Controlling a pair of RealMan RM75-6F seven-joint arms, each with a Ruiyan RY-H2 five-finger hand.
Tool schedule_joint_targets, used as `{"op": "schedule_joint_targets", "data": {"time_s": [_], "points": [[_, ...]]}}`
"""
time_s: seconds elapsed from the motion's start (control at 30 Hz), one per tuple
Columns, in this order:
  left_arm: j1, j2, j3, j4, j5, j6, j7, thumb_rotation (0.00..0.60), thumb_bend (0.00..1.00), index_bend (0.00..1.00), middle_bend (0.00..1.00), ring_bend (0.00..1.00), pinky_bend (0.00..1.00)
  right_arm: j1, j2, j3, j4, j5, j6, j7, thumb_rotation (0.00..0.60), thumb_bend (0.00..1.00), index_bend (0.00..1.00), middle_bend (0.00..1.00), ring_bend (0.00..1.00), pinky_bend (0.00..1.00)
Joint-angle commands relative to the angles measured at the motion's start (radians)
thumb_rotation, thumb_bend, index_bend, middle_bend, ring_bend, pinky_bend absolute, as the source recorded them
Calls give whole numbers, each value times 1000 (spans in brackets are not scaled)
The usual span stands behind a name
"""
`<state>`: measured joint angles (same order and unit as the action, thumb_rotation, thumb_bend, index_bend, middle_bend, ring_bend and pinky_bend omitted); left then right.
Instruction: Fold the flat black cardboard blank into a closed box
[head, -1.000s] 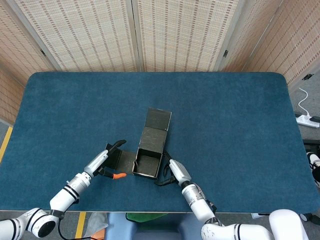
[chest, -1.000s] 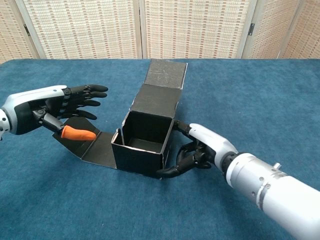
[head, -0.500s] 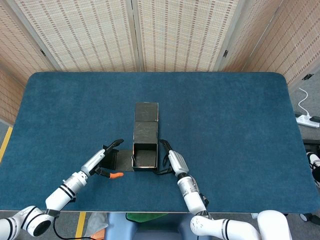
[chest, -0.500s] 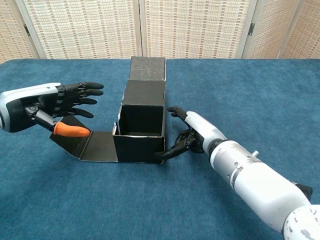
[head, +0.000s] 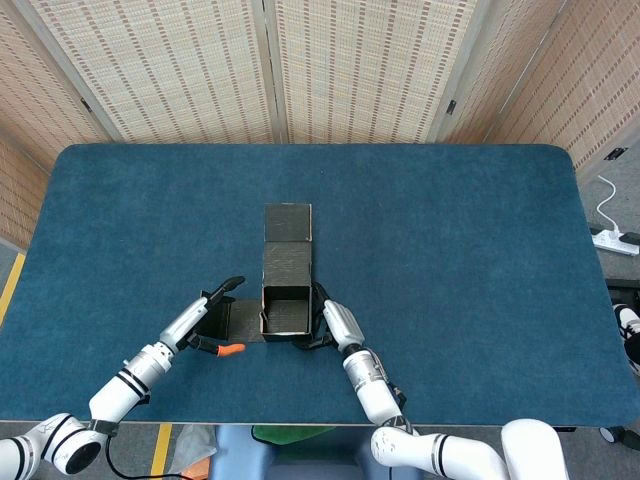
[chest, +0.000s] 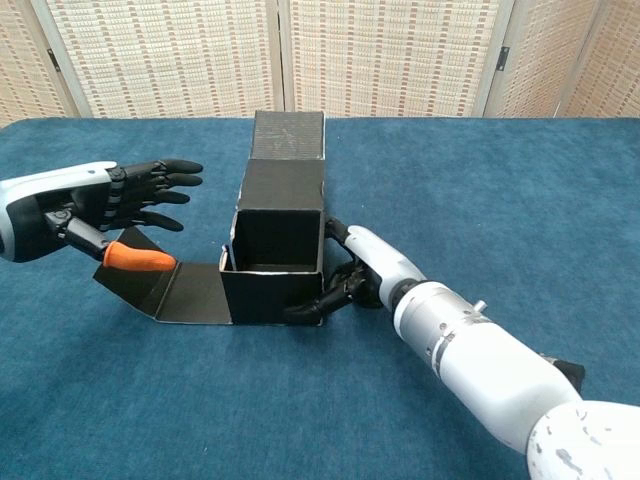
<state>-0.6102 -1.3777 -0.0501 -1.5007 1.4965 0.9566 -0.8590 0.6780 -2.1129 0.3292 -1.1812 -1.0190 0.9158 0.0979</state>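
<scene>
Blue felt table (head: 450, 250) carries the half-folded black box (chest: 275, 255) at frame centre, its right flap hidden. Right hand (chest: 362, 272) grips the box's right wall; left hand (chest: 110, 205), fingers spread and empty, hovers over the flat flap (chest: 165, 290) at lower left.

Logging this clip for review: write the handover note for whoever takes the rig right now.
Left hand: open, fingers spread above the side flap lying flat on the blue table.
Right hand: fingers pressed on the right wall of the half-formed black cardboard box.
Done: walls standing, box open on top.
Left: fold in the side flap, then close the lid panel lying flat behind the box.
</scene>
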Motion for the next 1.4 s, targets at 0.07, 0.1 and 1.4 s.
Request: {"op": "schedule_joint_targets", "data": {"time_s": [0.07, 0.1, 1.4], "points": [[39, -16, -11, 5, -12, 81, 42, 600, 210, 0, 0, 0, 195, 27, -55, 44, 74, -26, 2, 59, 600, 1, 267, 401, 653, 1000], [50, -21, -15, 6, -15, 105, 57, 600, 210, 4, 1, 14, 241, 30, -65, 53, 88, -30, 5, 73, 600, 8, 369, 472, 675, 1000], [44, -126, -33, 188, 171, 352, 490, 600, 367, 379, 438, 857, 951, -148, 385, 92, -513, -3, -95, 379, 600, 129, 594, 633, 731, 1000]]}}
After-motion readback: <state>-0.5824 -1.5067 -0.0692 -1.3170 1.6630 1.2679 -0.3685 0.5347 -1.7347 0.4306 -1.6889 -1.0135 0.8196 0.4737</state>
